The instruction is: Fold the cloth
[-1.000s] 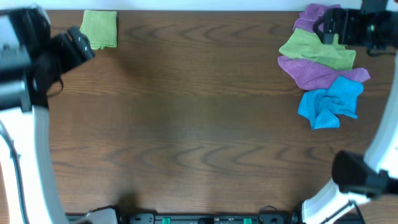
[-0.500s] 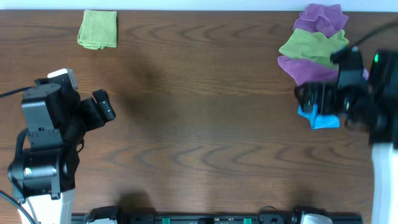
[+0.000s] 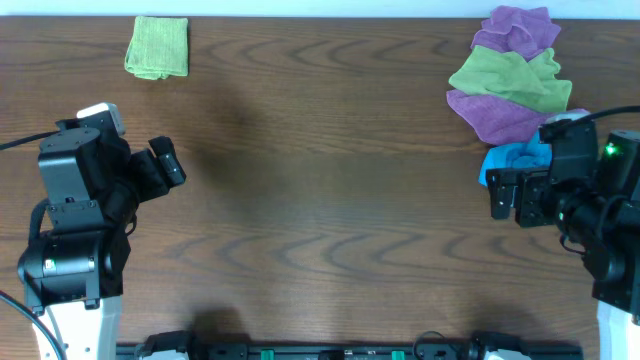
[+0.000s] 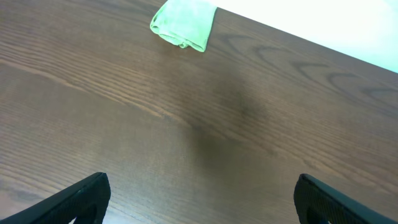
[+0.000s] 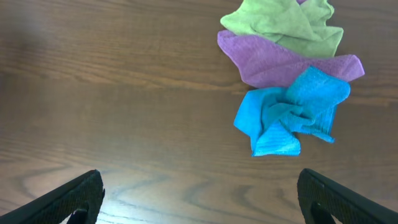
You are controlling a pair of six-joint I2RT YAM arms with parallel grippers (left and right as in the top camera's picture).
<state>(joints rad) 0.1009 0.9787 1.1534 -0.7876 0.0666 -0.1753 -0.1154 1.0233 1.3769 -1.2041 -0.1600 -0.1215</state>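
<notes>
We are holding the left pincer [image 4: 200, 193] wide open and empty, hanging over a bare stretch of the surface [image 3: 320, 200] on the left side. The right pincer [image 5: 199, 190] is also gaping wide, gripping nothing, and hovering just short of the blue cloth [image 5: 289, 115]. Beyond the blue one, the purple cloth [image 5: 280, 62] and the duller olive-green cloth [image 5: 283, 22] are lying heaped together.

The cloth [image 3: 158, 46] is sitting well away from both pincers, at the far left corner of the surface. It is lying as a small, tidy rectangle with its layers doubled over.

We are judging the fold to be finished, or nearly so, and the step in hand to be drawing clear. To do that well, we are thinking both pincers should keep apart from the cloth so that its layers are not disturbed. The right one should also avoid snagging the blue cloth beside it.
</notes>
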